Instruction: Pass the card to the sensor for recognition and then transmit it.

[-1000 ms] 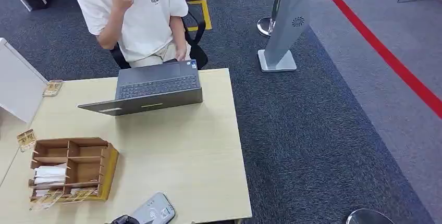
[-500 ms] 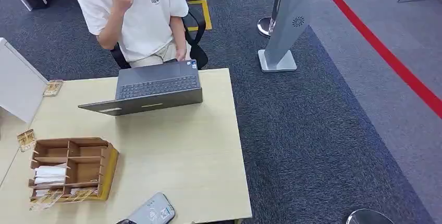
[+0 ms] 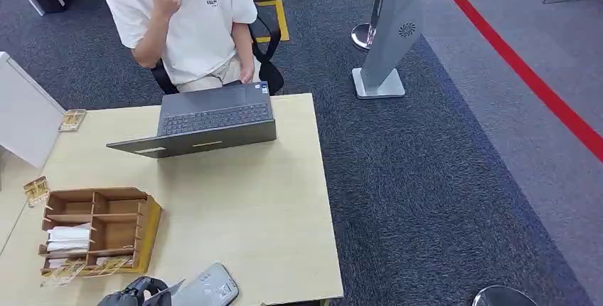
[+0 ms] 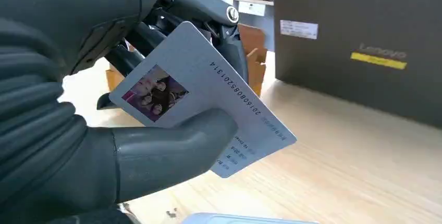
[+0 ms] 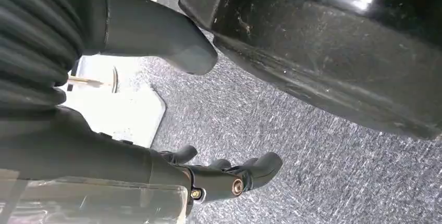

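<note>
My left hand [image 3: 135,293] comes in at the table's near edge, just left of the grey sensor pad [image 3: 208,286]. It pinches a pale grey card [image 4: 200,99] with a small photo and printed numbers between thumb [image 4: 172,148] and fingers. In the head view a corner of the card [image 3: 173,288] shows beside the sensor. The sensor's edge [image 4: 245,218] lies just under the card in the left wrist view. My right hand [image 5: 208,174] hangs over grey carpet, its fingers apart and holding nothing.
A wooden card organiser [image 3: 99,231] stands left of my left hand. A grey laptop [image 3: 206,124] sits at the table's [image 3: 256,199] far side, with a person in a white shirt [image 3: 185,18] behind it. A grey stand [image 3: 390,35] rises on the carpet at the right.
My left hand has risen into the head view at the near edge, carrying the card up beside the sensor. The person and laptop have stayed put.
</note>
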You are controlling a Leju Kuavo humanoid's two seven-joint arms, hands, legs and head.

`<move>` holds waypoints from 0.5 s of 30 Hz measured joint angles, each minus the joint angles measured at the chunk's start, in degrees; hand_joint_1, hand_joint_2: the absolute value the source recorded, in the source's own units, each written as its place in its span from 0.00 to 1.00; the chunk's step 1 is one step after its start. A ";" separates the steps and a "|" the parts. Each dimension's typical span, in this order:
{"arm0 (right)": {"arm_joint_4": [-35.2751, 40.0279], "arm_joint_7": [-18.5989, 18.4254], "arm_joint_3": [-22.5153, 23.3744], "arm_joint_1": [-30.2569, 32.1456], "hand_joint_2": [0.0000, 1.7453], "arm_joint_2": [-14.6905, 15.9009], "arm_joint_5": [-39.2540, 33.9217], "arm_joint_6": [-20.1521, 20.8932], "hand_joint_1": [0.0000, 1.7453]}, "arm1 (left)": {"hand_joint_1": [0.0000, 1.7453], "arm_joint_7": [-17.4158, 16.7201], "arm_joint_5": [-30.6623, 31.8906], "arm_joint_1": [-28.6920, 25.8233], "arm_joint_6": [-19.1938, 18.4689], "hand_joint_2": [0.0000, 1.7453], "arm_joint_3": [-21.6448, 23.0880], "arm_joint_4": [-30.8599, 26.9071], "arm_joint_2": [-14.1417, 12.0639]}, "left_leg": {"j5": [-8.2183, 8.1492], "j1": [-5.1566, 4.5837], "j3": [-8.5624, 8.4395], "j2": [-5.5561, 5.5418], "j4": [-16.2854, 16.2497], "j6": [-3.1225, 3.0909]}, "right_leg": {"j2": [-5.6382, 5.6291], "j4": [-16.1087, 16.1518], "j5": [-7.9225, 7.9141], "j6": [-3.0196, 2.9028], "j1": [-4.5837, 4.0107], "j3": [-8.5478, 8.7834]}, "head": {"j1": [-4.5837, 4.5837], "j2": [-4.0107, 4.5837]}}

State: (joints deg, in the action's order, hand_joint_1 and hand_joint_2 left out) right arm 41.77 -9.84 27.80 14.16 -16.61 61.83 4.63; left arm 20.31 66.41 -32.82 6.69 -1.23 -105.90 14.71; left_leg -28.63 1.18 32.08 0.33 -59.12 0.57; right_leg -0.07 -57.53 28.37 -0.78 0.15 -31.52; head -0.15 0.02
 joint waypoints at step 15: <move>0.22 0.04 -0.70 0.14 1.00 -0.04 0.74 0.02 0.00 | 1.00 2.51 4.19 1.02 -1.38 1.00 -5.20 3.43 5.02 | 0.00 0.00 0.01 0.00 0.00 0.00 | 0.00 0.00 0.00 0.00 0.00 0.00 | 0.02 0.00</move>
State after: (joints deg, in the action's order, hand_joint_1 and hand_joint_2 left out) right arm 41.99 -9.79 27.10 14.30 -16.66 62.57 4.66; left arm 22.82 70.60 -31.80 5.31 -6.43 -102.46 19.74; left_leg -28.63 1.18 32.09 0.33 -59.12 0.57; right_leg -0.07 -57.53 28.37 -0.78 0.15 -31.52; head -0.13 0.02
